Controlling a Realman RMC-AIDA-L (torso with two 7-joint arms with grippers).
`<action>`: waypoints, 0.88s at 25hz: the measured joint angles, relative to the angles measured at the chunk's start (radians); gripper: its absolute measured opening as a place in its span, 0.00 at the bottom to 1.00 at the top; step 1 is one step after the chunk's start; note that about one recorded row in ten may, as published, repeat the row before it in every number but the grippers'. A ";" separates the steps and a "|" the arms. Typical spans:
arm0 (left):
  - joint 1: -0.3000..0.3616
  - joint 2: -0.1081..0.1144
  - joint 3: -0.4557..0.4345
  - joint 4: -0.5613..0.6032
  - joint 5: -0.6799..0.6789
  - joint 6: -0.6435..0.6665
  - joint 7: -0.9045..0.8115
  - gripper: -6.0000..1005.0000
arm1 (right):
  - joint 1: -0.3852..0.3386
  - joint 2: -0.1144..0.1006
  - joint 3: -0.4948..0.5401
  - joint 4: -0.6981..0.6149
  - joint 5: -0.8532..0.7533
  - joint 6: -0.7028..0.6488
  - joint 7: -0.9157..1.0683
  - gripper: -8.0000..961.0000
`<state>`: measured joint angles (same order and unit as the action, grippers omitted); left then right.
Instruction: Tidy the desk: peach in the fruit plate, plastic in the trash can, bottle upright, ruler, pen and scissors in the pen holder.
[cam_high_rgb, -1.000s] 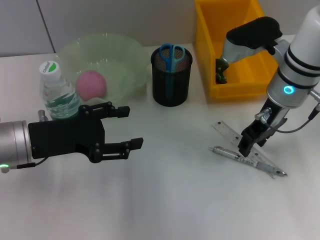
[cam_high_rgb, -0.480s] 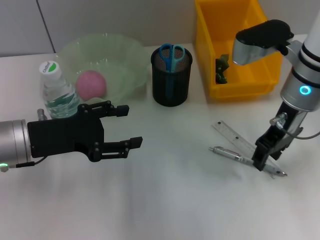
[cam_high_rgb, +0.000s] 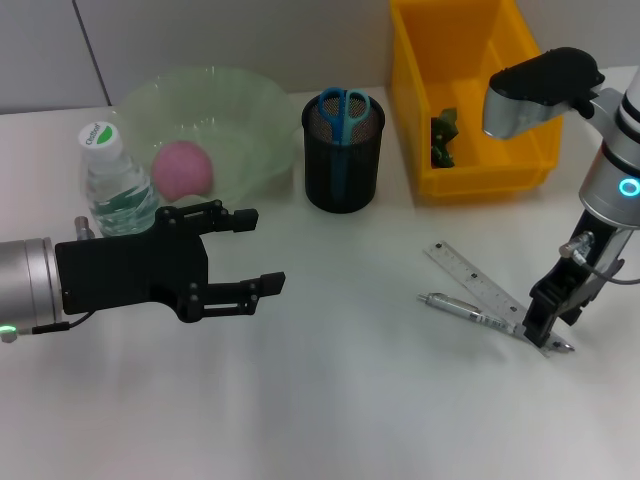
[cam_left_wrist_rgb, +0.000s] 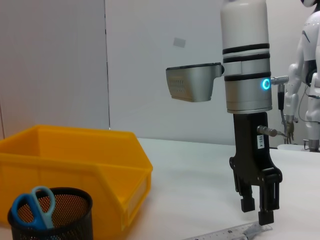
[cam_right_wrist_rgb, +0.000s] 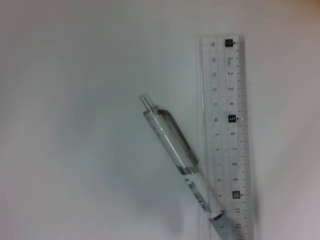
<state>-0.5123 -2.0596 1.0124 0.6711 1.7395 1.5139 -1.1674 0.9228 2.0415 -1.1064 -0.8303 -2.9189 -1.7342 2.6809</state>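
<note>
A clear ruler (cam_high_rgb: 478, 287) and a clear pen (cam_high_rgb: 468, 312) lie crossed on the white desk at the right, also seen in the right wrist view as ruler (cam_right_wrist_rgb: 225, 125) and pen (cam_right_wrist_rgb: 172, 142). My right gripper (cam_high_rgb: 541, 330) hangs just over their far right ends, fingers slightly open and holding nothing. Blue scissors (cam_high_rgb: 343, 106) stand in the black mesh pen holder (cam_high_rgb: 343, 160). The pink peach (cam_high_rgb: 183, 168) lies in the green fruit plate (cam_high_rgb: 240, 100). The bottle (cam_high_rgb: 115, 185) stands upright. Green plastic (cam_high_rgb: 443, 135) lies in the yellow trash can (cam_high_rgb: 425, 60). My left gripper (cam_high_rgb: 268, 250) hovers open at the left.
The left wrist view shows the right gripper (cam_left_wrist_rgb: 256, 212) pointing down at the ruler's end (cam_left_wrist_rgb: 225, 234), with the yellow bin (cam_left_wrist_rgb: 75, 155) and pen holder (cam_left_wrist_rgb: 50, 220) nearer. The desk's right edge runs close behind the right arm.
My right gripper has slid to the right and slightly nearer along the pen and ruler, from their middle to their right ends. The left arm has stayed still.
</note>
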 joint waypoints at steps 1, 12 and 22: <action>0.000 0.000 0.000 0.001 0.000 0.000 0.000 0.76 | -0.001 0.000 0.000 0.001 0.000 0.001 -0.001 0.55; -0.001 -0.001 0.000 0.002 0.000 0.000 0.000 0.76 | -0.001 -0.003 0.000 0.005 0.000 0.003 -0.002 0.55; -0.002 -0.001 0.000 0.002 0.000 0.000 0.000 0.76 | -0.007 0.004 -0.010 0.015 0.000 0.017 -0.007 0.68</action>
<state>-0.5139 -2.0602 1.0123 0.6734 1.7395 1.5141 -1.1673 0.9159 2.0458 -1.1166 -0.8150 -2.9193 -1.7168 2.6741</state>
